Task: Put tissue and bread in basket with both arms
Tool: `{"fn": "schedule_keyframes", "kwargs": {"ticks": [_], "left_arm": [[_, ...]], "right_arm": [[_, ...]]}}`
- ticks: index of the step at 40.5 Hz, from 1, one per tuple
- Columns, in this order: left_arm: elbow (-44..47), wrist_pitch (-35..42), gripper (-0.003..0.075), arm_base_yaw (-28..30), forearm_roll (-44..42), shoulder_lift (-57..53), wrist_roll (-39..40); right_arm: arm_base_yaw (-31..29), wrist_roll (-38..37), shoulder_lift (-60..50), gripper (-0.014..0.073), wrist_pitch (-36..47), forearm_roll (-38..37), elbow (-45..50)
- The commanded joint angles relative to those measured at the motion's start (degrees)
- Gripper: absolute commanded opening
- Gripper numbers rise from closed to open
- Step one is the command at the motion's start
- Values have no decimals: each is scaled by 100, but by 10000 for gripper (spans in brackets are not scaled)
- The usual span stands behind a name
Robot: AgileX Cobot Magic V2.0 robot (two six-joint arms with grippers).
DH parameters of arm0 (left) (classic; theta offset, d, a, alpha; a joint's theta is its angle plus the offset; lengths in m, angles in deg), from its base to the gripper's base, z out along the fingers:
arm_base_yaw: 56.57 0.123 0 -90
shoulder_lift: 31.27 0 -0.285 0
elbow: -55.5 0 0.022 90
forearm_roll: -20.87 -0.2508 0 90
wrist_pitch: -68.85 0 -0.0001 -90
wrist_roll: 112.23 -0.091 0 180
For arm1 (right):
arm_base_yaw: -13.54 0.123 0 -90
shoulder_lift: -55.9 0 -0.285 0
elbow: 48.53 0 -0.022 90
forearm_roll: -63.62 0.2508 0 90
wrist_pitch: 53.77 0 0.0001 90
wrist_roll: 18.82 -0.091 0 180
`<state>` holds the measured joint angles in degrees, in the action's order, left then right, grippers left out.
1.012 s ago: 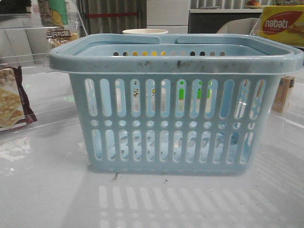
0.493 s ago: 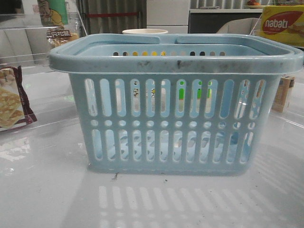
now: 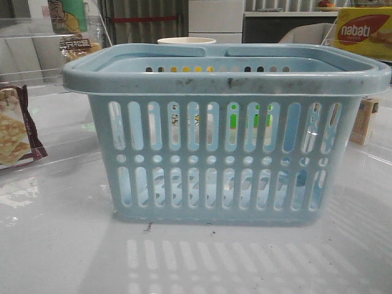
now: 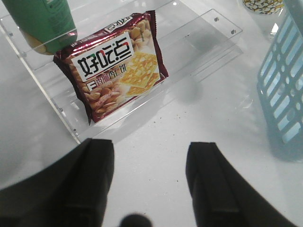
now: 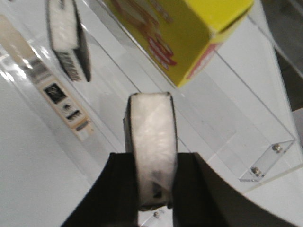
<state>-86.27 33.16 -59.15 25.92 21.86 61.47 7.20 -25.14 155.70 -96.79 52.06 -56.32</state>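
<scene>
Tissue (image 5: 151, 156) pinched edge-on between the right gripper (image 5: 150, 189) fingers, lifted clear of the desk; light, soft packet that gives under squeeze, best held across its thin faces as now. Yellow box (image 5: 180, 33) at 12 o'clock beyond it. Left gripper (image 4: 149, 179) fingers spread wide, holding nothing, hanging over bare desk (image 4: 189, 118); cracker packet (image 4: 113, 64) at 11 o'clock from them, the bread. Bread visible in the left wrist view; judged light, squashy, slippery in wrap. Basket (image 3: 226, 131) stands upright mid-desk, its wall at 3 o'clock in the left wrist view.
</scene>
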Motion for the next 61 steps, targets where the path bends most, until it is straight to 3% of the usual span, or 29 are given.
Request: {"fn": "schedule_keyframes", "kwargs": {"ticks": [1, 11, 25, 32, 35, 46, 61], "left_arm": [[-169, 401, 400, 8, 43, -10, 7], [-169, 401, 400, 8, 43, -10, 7], [-169, 390, 400, 8, 52, -10, 7], [-169, 390, 400, 8, 52, -10, 7], [-169, 383, 400, 8, 52, -10, 7], [-169, 383, 400, 8, 52, -10, 7], [-169, 446, 400, 8, 66, -10, 7]], "right_arm": [[365, 9, -763, 184, 200, 18, -233], [1689, 9, -1463, 183, 60, 162, -225], [3462, 9, -1096, 211, 84, 282, 286], [3529, 9, -694, 484, 225, 408, 421], [3528, 9, -635, 556, 300, 398, 421], [3528, 9, -1372, 559, 271, 403, 588], [3528, 9, -3675, 559, 475, 339, 2269]]}}
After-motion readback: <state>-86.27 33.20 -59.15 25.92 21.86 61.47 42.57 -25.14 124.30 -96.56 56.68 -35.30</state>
